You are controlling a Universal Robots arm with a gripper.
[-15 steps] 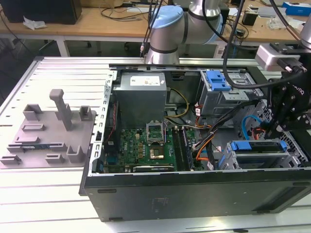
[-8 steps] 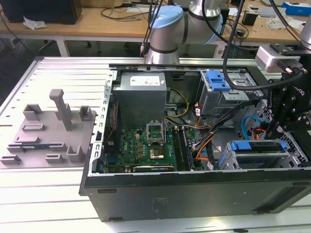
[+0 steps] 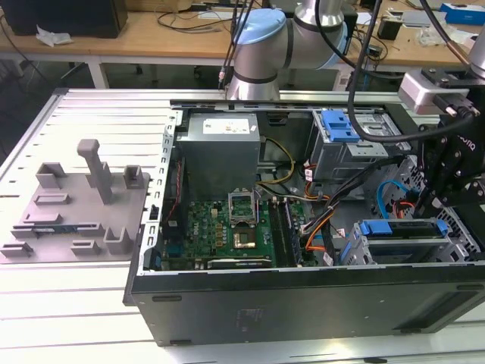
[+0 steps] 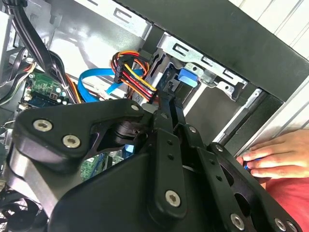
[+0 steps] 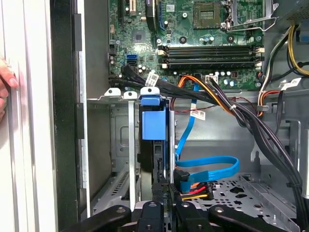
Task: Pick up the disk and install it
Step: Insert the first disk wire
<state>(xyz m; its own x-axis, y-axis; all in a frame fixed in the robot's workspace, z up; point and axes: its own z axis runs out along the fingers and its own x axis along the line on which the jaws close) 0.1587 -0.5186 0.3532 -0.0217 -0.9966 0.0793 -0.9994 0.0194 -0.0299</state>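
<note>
Here the fingers [image 4: 166, 140] pinch a cable plug at the disk [image 5: 154, 123] inside its cage [image 5: 120, 145], blue cable [image 5: 212, 169] crowding alongside, a hand [image 4: 275, 154] resting nearby.

One open computer case [image 3: 303, 311] on one slatted table [image 3: 76, 326]. Inside the case: one motherboard [image 3: 220, 227], one processor socket [image 5: 208, 12], one power supply [image 3: 220, 148], one disk [image 3: 398, 241], several blue tabs [image 3: 339, 125], one flat blue cable [image 5: 207, 166]. Beside the case, one grey fixture plate [image 3: 45, 227]. One robot arm [image 3: 261, 45] with one gripper [image 5: 169, 193]. One hand [image 4: 273, 154] at the case's edge. One wooden bench [image 3: 151, 38] behind.
</note>
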